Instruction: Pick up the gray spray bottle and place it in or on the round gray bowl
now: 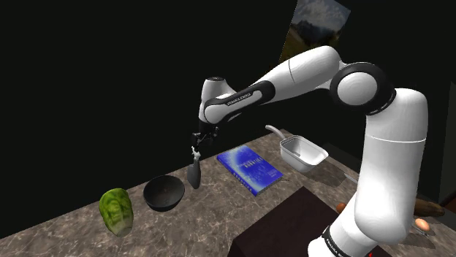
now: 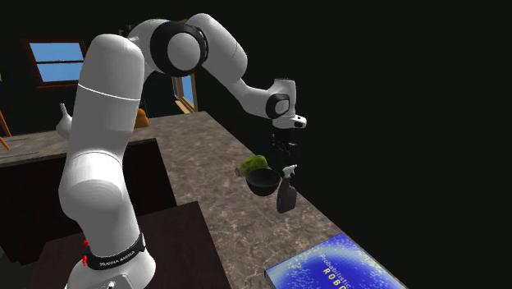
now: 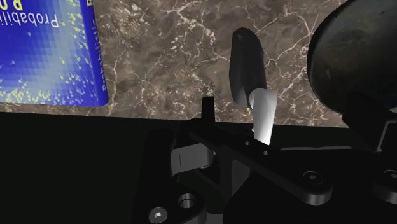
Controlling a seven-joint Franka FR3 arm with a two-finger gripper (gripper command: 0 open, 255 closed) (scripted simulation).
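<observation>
The gripper (image 1: 196, 146) is just above the top of the bottle (image 1: 194, 175), jaws open and not yet gripping its pale spray head. So the bottle is standing on the counter below it, just beside the bowl (image 1: 164, 193), on the shoulder view's right of it.

The base is touching the counter (image 1: 58, 234). The dark body is blending into the black area behind, and in the wrist view the jaws are getting lost among the gripper's own black hardware. The bowl is being cut off by that picture's edge too.

The wrist view is giving us the pale head against the dark body, plus white lettering on the blue book (image 1: 248, 169). The shoulder view is giving us a green vegetable (image 1: 117, 210) to the left of the bowl and a white tray (image 1: 303, 153) beyond the book. In the second exterior view the bottle is overlapping the bowl, with the green vegetable peeking out behind.

The bottle's long axis is running vertical, with the head up just below the open jaws and the base pointing down at the counter.
</observation>
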